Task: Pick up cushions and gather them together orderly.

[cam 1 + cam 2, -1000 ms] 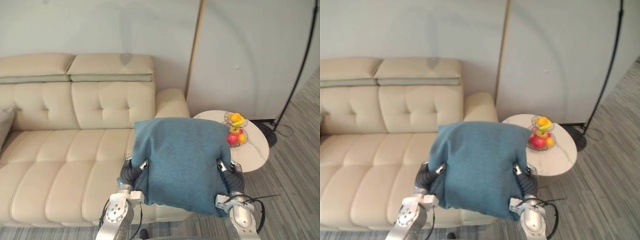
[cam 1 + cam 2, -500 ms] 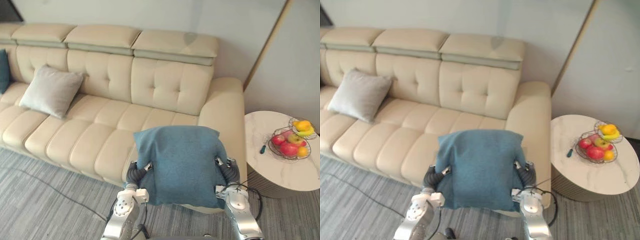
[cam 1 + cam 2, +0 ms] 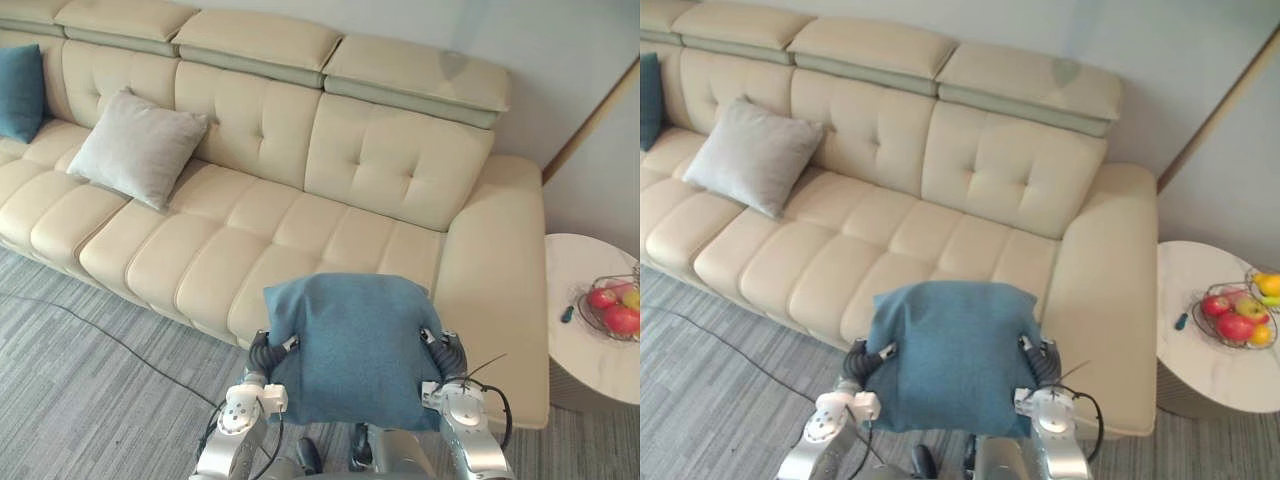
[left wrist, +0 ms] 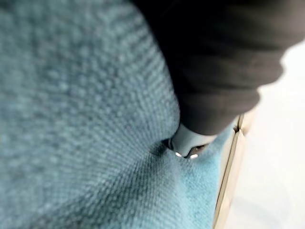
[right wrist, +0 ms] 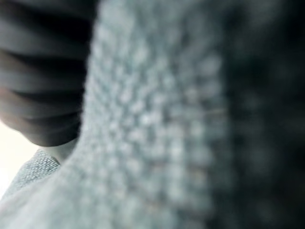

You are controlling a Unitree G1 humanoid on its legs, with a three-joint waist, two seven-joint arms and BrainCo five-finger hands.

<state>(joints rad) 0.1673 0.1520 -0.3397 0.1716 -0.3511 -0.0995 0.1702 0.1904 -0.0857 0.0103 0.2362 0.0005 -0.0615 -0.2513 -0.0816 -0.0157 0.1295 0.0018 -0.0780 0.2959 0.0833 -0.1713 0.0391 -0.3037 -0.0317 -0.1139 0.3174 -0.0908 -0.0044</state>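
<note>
Teal cushion (image 3: pixel 350 345) is squeezed between your left hand (image 3: pixel 259 351) and right hand (image 3: pixel 451 351). Fingers are hidden behind it, so can't tell their curl. Grey cushion (image 3: pixel 137 147) lies well left on the sofa (image 3: pixel 300 230).

Count taken from my remote station.

Cushions, three: one teal cushion (image 3: pixel 350 345), one grey cushion (image 3: pixel 137 147), one dark blue cushion (image 3: pixel 20 90).

Sofa (image 3: pixel 300 225), one. I count three headrests (image 3: pixel 258 40) whole and a fourth cut off at the frame edge.

Side table (image 3: pixel 590 350), one, round.

Fruit basket (image 3: pixel 1240 318), one. Two red fruits (image 3: pixel 1237 326) are clear; I cannot count the remainder reliably.

Blue-handled item (image 3: pixel 1181 320), one, small and not identifiable.

Robot hands, two: left hand (image 3: pixel 262 352) and right hand (image 3: pixel 448 352).
</note>
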